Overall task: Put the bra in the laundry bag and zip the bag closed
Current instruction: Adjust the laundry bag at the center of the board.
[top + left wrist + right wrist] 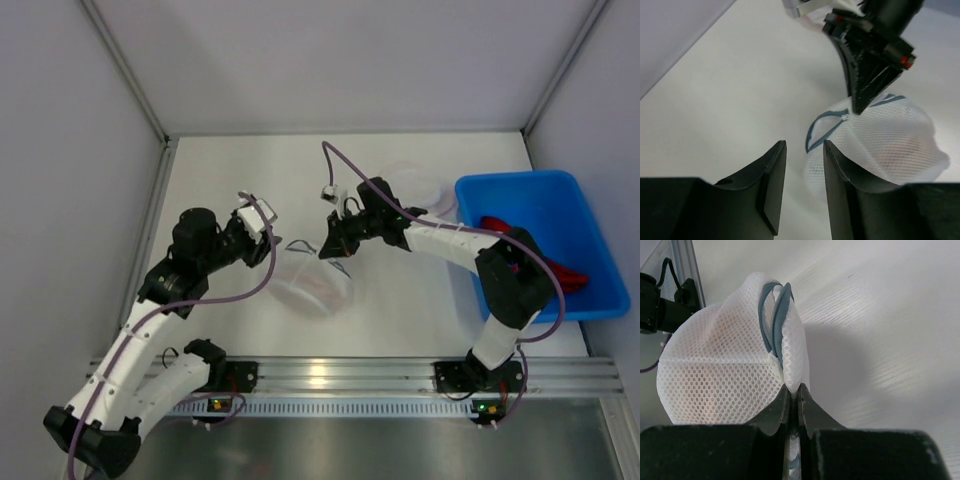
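- The laundry bag (312,285) sits mid-table between both arms. A pink shape (897,147) shows through the mesh, too blurred for me to identify.
- My right wrist view shows the right gripper (794,396) pinched tight on the bag's mesh below the zipper (774,315), whose sides gape.
- Left gripper (804,170): fingers slightly apart, holding nothing, just beside the bag.

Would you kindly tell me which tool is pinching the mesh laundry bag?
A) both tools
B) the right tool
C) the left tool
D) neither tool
B: the right tool is shut on the edge of the laundry bag beside the zipper, while the left tool stands open and empty.
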